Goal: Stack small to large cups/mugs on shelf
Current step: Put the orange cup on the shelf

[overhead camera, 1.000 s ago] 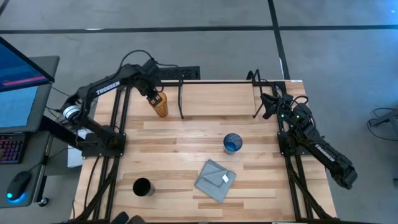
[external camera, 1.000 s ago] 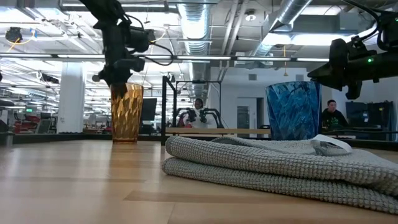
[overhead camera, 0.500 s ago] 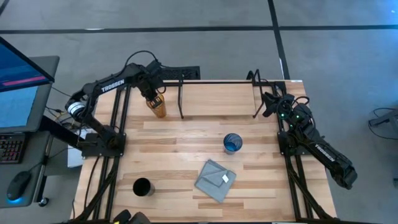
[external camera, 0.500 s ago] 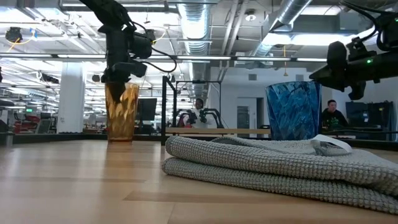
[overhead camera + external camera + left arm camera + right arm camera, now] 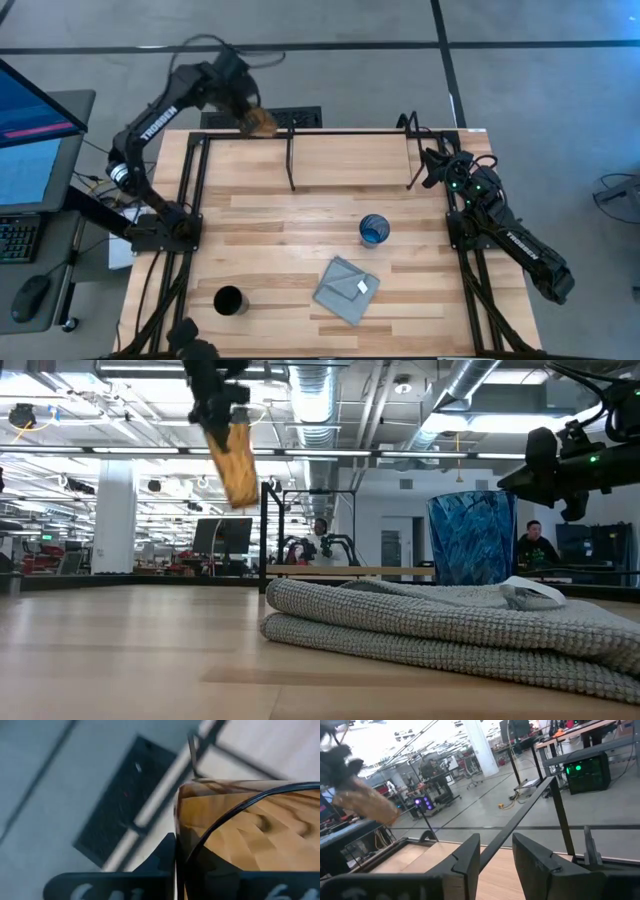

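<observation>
The amber-orange tumbler (image 5: 263, 122) hangs tilted in the air over the table's far left corner, with my left gripper (image 5: 248, 106) shut on it. In the low view the tumbler (image 5: 235, 465) is high above the tabletop. The shelf (image 5: 350, 158) stands at the far edge between thin black posts. The blue cup (image 5: 374, 230) stands upright mid-table and the black cup (image 5: 229, 300) near the front left. My right gripper (image 5: 495, 865) waits open by the shelf's right post, holding nothing. My left gripper holds the tumbler by its wall at the rim (image 5: 178, 840). One finger (image 5: 162, 856) shows outside the wall, and a dark shape behind the amber wall looks like the other inside. The fingers come from above. The tumbler hangs below them, tilted and clear of the table.
A folded grey cloth (image 5: 347, 289) lies in front of the blue cup, toward the near edge. The shelf's black top rail (image 5: 350, 131) runs along the far edge, right of the tumbler. Black arm frames line the left and right table edges.
My left gripper has taken hold of the tumbler, which stood on the table left of the shelf. It has then lifted the tumbler up and toward the far edge. The tumbler has left the tabletop and tipped from upright to slanting. My right arm has kept still.
</observation>
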